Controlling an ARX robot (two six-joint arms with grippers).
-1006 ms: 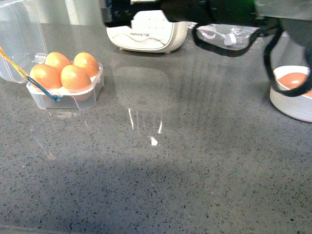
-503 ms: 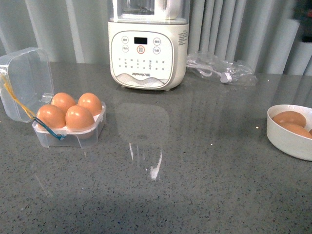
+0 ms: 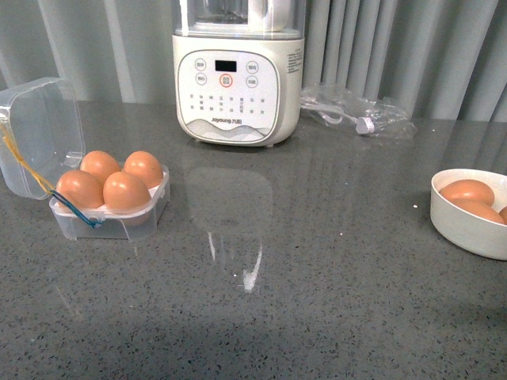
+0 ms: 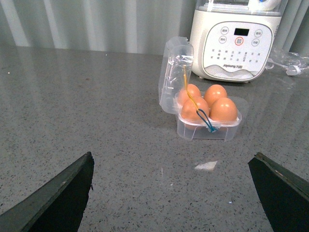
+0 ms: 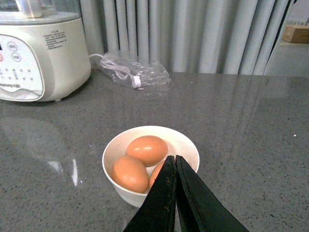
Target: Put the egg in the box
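The clear plastic box (image 3: 111, 222) stands at the left of the table with its lid (image 3: 40, 131) open, and eggs (image 3: 125, 192) fill its cups. It also shows in the left wrist view (image 4: 208, 129). My left gripper (image 4: 171, 162) is open and empty, well back from the box. My right gripper (image 5: 172, 158) is shut and empty, its tips just above the near rim of a white bowl (image 5: 190, 145) holding three more eggs (image 5: 147, 150). Neither gripper shows in the front view.
A white kitchen appliance (image 3: 238, 87) stands at the back centre. A clear plastic bag (image 3: 356, 111) with a cord lies to its right. The white bowl (image 3: 459, 226) sits at the right edge. Grey curtains hang behind the table.
A few moments ago dark arm parts and cable filled the top and right of the front view; they have left the frame, and the view has lifted to show the whole appliance.
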